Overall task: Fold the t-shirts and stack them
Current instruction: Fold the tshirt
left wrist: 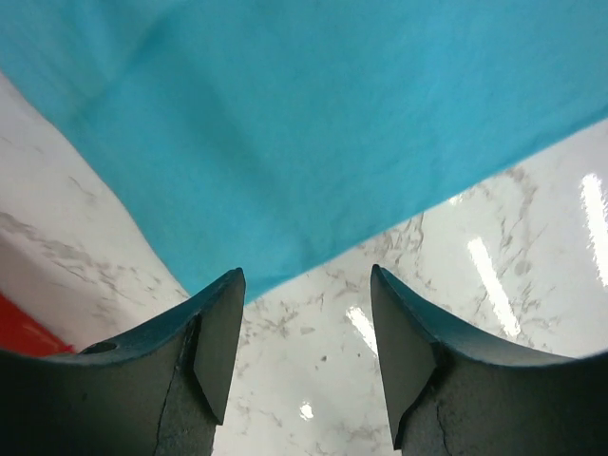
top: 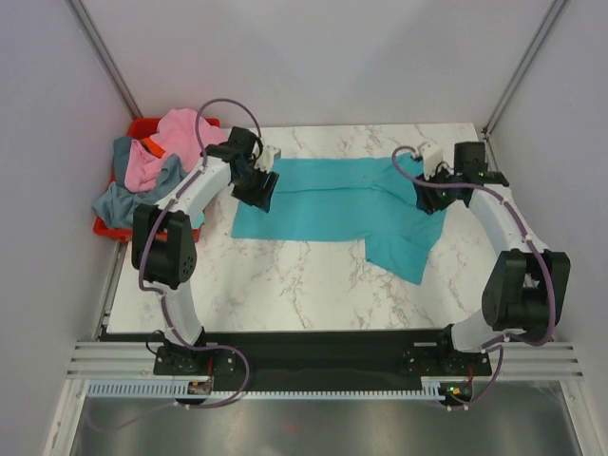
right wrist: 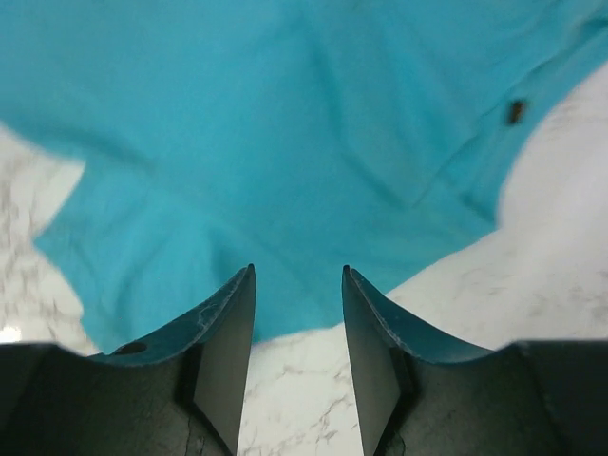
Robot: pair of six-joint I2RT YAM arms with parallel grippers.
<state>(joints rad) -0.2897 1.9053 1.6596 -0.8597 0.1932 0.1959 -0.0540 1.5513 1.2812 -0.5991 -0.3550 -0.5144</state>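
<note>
- Two tools: the left tool (left wrist: 306, 285) and the right tool (right wrist: 297, 275), each with jaws apart and gripping nothing.
- One teal t-shirt (top: 323, 199) lies spread on the desk (top: 285, 285) between the tools, its cloth just ahead of both sets of fingertips.
- One red bin (top: 144, 124), to the left tool's left, holds one pink t-shirt (top: 180, 133) and grey-blue cloth (top: 119, 199); I cannot count the pieces of that cloth.

The teal t-shirt (top: 323, 201) is bright and plain, all one colour. The surface (top: 285, 275) is white with thin grey marble lines. The bin (top: 142, 124) is red. The pink t-shirt (top: 180, 133) and the grey-blue t-shirt (top: 119, 201) are plain too. The left claw (left wrist: 306, 323) and the right claw (right wrist: 299, 313) are dark grey.
</note>
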